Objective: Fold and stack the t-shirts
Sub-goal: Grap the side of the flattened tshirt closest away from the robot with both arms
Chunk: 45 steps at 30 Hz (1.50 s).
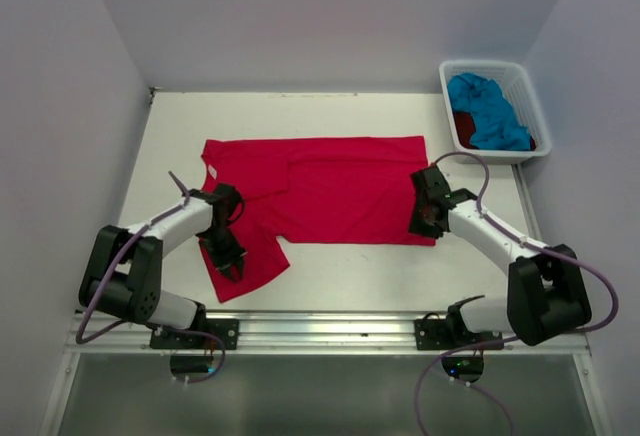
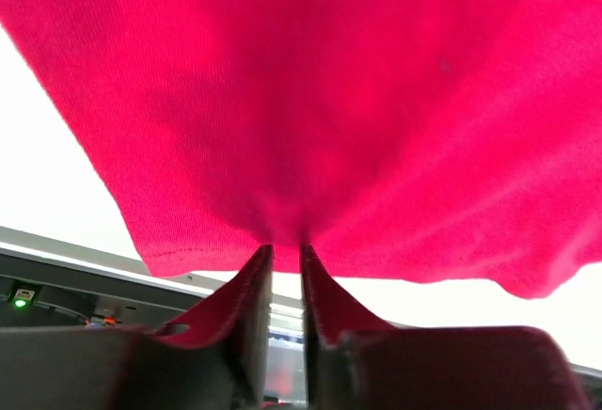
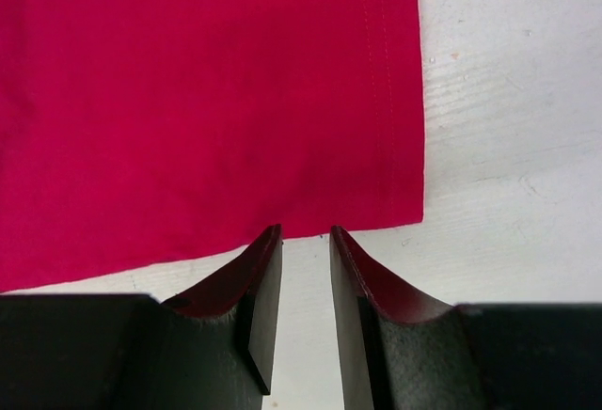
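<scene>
The left gripper [image 2: 286,248] is nearly closed, just above the near left flap of the red-pink t-shirt [image 1: 330,191], which lies partly folded on the table [image 1: 350,266]. The right gripper [image 3: 306,231] has only a narrow gap and sits at the shirt's near right hem; it holds no cloth. The first fold seems to be already made. Next, both should probably lift the near edge and carry it across evenly.

Left fingers [image 2: 249,316] nearly closed and right fingers [image 3: 259,288] part open (both lowered).

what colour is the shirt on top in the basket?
Turquoise blue; the shirt in the white basket shows best in the top external view.
</scene>
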Tool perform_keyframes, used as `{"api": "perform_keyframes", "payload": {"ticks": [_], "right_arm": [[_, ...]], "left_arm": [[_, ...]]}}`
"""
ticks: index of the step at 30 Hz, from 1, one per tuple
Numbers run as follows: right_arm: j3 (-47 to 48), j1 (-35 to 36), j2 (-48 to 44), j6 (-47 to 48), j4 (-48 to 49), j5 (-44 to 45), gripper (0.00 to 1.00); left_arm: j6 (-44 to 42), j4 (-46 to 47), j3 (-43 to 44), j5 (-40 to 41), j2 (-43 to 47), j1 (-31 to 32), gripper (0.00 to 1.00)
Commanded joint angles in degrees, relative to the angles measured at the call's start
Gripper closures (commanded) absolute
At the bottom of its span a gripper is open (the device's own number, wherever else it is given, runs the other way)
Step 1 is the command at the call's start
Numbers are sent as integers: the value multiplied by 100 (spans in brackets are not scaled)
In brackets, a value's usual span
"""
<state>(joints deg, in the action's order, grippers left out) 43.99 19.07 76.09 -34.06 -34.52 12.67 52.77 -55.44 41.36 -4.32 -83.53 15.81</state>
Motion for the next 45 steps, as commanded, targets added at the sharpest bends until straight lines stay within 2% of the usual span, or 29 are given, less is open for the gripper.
{"api": "perform_keyframes", "payload": {"ticks": [1, 4, 13, 21, 27, 36, 40, 42, 45], "right_arm": [[40, -26, 98, -83, 244, 201, 68], [57, -17, 186, -48, 288, 184, 68], [66, -17, 160, 5, 358, 192, 66], [66, -35, 230, 40, 411, 184, 64], [110, -44, 257, 49, 429, 175, 64], [119, -53, 178, 102, 367, 245, 63], [128, -70, 169, 93, 385, 201, 63], [163, -61, 169, 102, 385, 201, 63], [198, -61, 134, 128, 332, 236, 62]], "left_arm": [[-30, -186, 249, -34, 275, -8, 75], [-56, -239, 258, 36, 214, -8, 71], [-522, 68, -217, -377, -550, 18, 72], [-733, -590, 372, -254, -199, 89, 71], [-935, -257, -111, -403, -532, 106, 73], [-1541, -765, 319, -474, -744, 115, 69], [-1700, -714, 258, -491, -717, 115, 67], [-1831, -565, 171, -640, -919, 124, 70], [-1946, -363, 48, -877, -1130, 124, 80]]}}
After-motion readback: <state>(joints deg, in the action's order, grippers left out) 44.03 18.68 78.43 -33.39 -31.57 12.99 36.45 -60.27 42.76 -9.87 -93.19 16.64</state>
